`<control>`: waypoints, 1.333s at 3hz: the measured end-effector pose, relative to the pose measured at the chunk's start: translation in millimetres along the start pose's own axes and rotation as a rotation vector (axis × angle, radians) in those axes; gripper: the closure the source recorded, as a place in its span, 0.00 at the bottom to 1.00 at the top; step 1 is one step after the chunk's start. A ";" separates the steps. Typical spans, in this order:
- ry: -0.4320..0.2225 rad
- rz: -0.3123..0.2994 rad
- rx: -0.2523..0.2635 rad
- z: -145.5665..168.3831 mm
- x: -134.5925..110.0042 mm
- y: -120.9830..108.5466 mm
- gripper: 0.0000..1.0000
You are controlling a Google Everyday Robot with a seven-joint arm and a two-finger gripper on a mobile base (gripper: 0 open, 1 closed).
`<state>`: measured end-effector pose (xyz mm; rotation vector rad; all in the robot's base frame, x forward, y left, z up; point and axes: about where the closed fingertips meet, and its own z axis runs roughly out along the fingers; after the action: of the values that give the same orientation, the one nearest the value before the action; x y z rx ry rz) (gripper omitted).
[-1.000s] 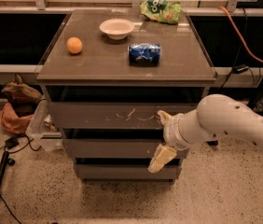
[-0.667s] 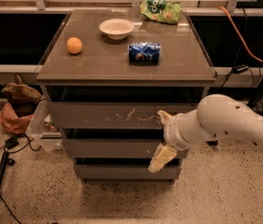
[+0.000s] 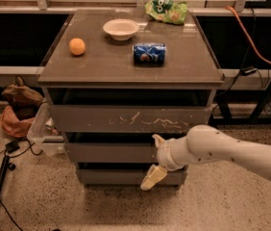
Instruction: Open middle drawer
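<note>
We find the bench (image 3: 102, 69) to be a grey cabinet with a smooth, faintly glossy flat top and three handleless drawer fronts stacked below its near edge. The middle drawer (image 3: 109, 153) sits under the top drawer (image 3: 92, 118), whose taller front bears white scratches, and above the shortest bottom drawer (image 3: 106, 176). Its front is plain, flat and matte. The gripper (image 3: 151, 161) is at the right end of that front, on a rounded white arm (image 3: 227, 150) dotted with dark specks that reaches in from the right. Its two cream fingers (image 3: 153, 176) are spread apart, one at the drawer's upper edge, the other angled down across the bottom drawer; whether they touch the fronts we cannot tell. On the top, a round orange (image 3: 77, 46) lies near the left edge, a shallow white bowl (image 3: 121, 29) near the far edge, a blue can (image 3: 149, 53) on its side near the centre, and a crumpled green bag (image 3: 166, 9) at the far right corner.
</note>
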<state>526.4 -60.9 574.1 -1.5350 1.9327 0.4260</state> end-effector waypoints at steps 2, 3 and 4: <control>-0.017 0.037 0.010 58.9 20.7 1.8 0.00; -0.045 0.053 0.001 80.3 27.7 -1.0 0.00; -0.068 0.042 0.020 120.1 32.8 -17.3 0.00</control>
<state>571.3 -18.1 464.8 -1.4515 1.9141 0.4695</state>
